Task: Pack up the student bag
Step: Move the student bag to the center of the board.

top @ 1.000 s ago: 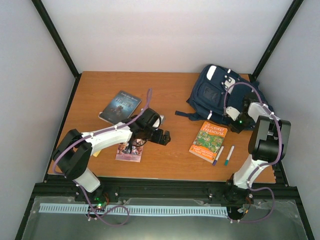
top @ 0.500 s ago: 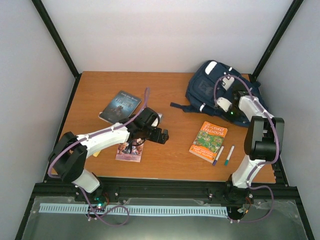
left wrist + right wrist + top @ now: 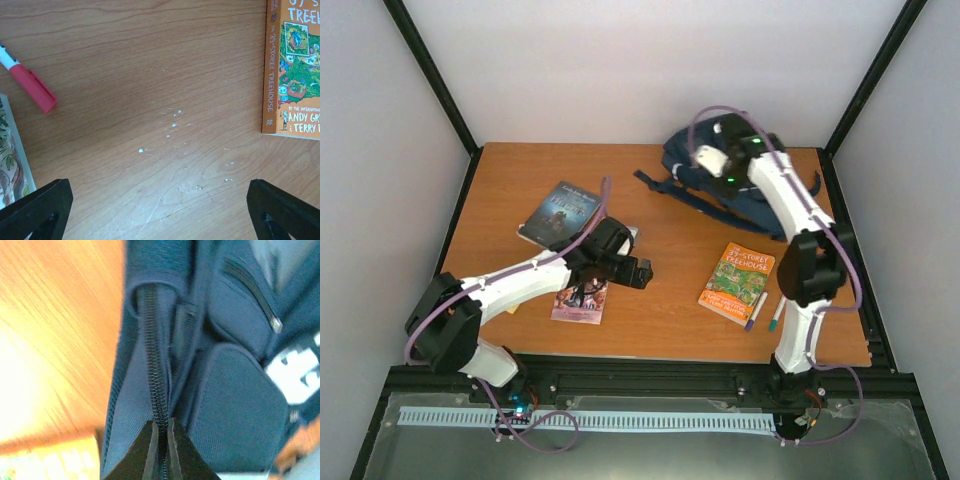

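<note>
At far right, student bag (image 3: 703, 186) aslant

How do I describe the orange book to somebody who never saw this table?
Start at the navy backpack at the far right of the table. In front of it, toward the near edge, lies a book with two pens beside it. Its cover alone is bright orange and green.

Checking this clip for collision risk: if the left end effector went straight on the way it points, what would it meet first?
The left end effector, open, would likely meet bare table first, between the red marker and the orange book; height above it is unclear.
</note>
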`<action>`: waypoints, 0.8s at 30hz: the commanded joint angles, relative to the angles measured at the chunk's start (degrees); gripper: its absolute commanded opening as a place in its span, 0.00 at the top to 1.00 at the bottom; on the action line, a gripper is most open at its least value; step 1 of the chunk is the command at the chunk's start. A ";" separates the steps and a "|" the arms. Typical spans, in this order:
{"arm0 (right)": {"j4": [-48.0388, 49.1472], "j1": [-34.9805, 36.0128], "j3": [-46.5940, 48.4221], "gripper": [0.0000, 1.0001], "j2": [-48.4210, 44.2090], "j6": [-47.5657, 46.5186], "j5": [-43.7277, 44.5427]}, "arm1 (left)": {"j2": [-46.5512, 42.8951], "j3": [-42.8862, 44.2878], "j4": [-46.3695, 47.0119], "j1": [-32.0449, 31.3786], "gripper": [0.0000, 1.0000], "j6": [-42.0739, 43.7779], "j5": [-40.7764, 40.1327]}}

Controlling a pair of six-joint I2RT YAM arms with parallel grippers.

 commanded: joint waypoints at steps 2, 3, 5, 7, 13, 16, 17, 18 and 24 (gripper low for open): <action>2.88 11.78 12.30 0.97 8.49 6.75 -0.69 | -3.15 -1.47 -0.07 -0.60 0.02 -2.07 -1.75; 2.02 13.31 15.27 0.97 10.39 7.85 -1.09 | -3.59 -1.94 -0.14 -0.60 0.02 -2.21 -1.99; 0.59 15.62 22.27 0.97 14.73 10.26 -2.17 | -4.65 -2.63 -0.23 -0.60 0.02 -2.55 -2.57; -0.26 17.43 27.52 0.97 18.56 12.63 -3.46 | -5.73 -3.33 -0.32 -0.60 0.02 -3.04 -3.10; 2.74 21.24 31.54 0.97 25.02 18.98 -8.73 | -6.77 -4.56 -0.35 -0.60 0.01 -4.02 -4.10; 2.81 21.30 31.54 0.93 26.07 23.29 -13.81 | -6.49 -4.65 -0.39 -0.59 0.01 -4.38 -4.55; 2.32 21.26 31.54 0.80 25.75 24.37 -15.06 | -6.42 -4.57 -0.40 -0.60 0.01 -4.54 -4.73; 1.53 21.11 31.53 0.70 25.16 25.15 -16.51 | -6.40 -4.55 -0.51 -0.60 0.00 -4.57 -4.83; 0.92 15.30 21.61 0.46 13.39 28.71 -27.67 | -5.38 -3.31 -1.25 -0.60 0.00 -3.70 -5.48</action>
